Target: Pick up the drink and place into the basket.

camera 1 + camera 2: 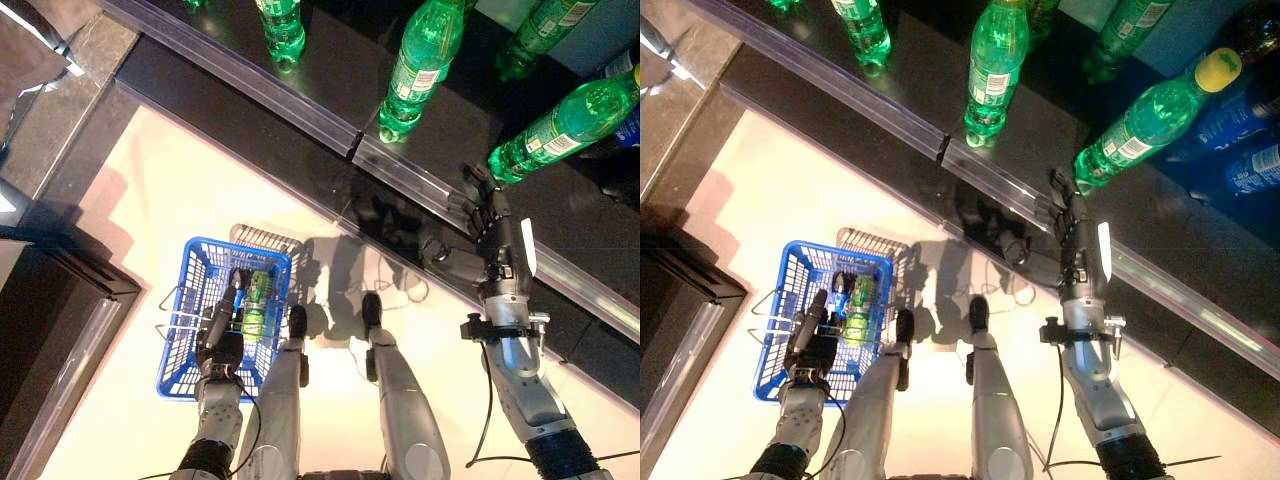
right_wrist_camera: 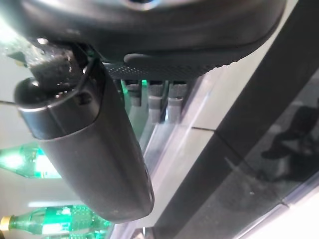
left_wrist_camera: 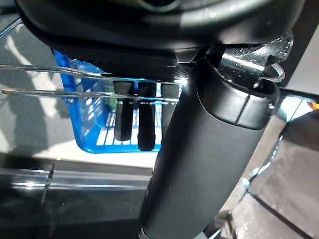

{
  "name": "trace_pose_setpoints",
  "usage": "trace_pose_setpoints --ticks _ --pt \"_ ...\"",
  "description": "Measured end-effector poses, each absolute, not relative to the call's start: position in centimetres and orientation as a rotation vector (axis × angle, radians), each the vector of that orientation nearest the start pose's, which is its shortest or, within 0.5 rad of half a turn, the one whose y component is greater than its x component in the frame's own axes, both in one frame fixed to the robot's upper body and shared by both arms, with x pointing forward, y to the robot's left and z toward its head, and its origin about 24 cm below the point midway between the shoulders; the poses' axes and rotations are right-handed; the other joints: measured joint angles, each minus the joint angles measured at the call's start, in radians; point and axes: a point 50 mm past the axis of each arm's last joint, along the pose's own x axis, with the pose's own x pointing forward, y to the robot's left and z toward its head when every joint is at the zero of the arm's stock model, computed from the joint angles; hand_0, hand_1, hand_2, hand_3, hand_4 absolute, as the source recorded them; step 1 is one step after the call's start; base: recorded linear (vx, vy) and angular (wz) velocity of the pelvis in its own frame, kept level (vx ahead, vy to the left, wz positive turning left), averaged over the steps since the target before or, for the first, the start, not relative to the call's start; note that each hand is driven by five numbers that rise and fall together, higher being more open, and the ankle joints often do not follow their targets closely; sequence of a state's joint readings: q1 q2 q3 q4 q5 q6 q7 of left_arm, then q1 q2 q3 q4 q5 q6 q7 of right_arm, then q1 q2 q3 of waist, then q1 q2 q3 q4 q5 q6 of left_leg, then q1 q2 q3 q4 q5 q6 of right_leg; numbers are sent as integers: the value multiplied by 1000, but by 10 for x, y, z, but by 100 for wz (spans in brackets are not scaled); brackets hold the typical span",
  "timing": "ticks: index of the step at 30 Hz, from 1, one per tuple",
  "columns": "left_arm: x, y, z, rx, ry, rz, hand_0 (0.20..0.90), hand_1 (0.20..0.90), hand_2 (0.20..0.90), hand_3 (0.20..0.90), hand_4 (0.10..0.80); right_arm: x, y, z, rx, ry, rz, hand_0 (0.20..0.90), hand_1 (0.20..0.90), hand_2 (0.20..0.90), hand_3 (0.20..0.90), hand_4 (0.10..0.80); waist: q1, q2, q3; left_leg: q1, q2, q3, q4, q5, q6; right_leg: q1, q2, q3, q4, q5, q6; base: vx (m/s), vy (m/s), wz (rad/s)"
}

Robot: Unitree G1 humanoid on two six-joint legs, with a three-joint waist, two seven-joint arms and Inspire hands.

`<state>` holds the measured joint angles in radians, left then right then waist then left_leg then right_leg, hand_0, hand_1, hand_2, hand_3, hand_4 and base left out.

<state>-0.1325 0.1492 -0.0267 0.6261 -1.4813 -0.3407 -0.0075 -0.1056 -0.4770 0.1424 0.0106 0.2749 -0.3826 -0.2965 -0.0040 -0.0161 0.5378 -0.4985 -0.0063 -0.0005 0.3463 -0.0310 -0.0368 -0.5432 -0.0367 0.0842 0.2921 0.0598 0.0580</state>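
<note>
The blue basket (image 1: 190,300) hangs low at the left over the pale floor. My left hand (image 1: 222,335) is shut on its thin wire handles (image 3: 50,92), with its fingers (image 3: 122,119) curled over them. A green bottle (image 1: 257,300) lies inside the basket. My right hand (image 1: 490,225) is raised to the front rail of the dark shelf (image 1: 300,105), with straight fingers (image 2: 159,99), open and empty. Its fingertips are just below the base of a green bottle with a yellow cap (image 1: 1150,120) that stands on the shelf.
More green bottles (image 1: 420,60) stand along the shelf, another one (image 1: 280,30) further left. Blue bottles (image 1: 1240,130) are at the far right. A dark cabinet (image 1: 50,300) stands at the left beside the basket.
</note>
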Motion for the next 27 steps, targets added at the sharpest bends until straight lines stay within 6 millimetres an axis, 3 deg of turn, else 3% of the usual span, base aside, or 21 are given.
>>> trace_pose_setpoints --ticks 4,10,15,27 --pt "245 215 -51 -1200 103 560 300 300 300 200 100 263 -204 118 -106 -472 -96 900 900 900 900 800 3 0 0 1 -1 -16 1 3 -6 6 -3 -21 1 -4 0 33 -16 12" --pt "244 214 -53 -1206 114 560 300 300 300 200 100 274 -193 152 -83 -607 -61 900 900 900 900 800 30 0 0 40 -1 -29 -15 8 -12 42 -4 -33 3 -12 -5 37 -17 7" --pt "244 214 -53 -1205 122 566 300 300 300 200 100 281 -189 169 -59 -667 -49 900 900 900 900 800 49 -1 -1 67 0 -46 -29 11 -16 70 -6 -52 3 -22 -13 30 -16 10" --pt "246 218 -58 -1189 194 566 300 300 300 200 100 295 -196 171 48 -611 -118 900 900 900 900 800 67 -1 0 99 -8 -76 -30 14 -17 113 -18 -89 10 -39 -12 51 -1 9"
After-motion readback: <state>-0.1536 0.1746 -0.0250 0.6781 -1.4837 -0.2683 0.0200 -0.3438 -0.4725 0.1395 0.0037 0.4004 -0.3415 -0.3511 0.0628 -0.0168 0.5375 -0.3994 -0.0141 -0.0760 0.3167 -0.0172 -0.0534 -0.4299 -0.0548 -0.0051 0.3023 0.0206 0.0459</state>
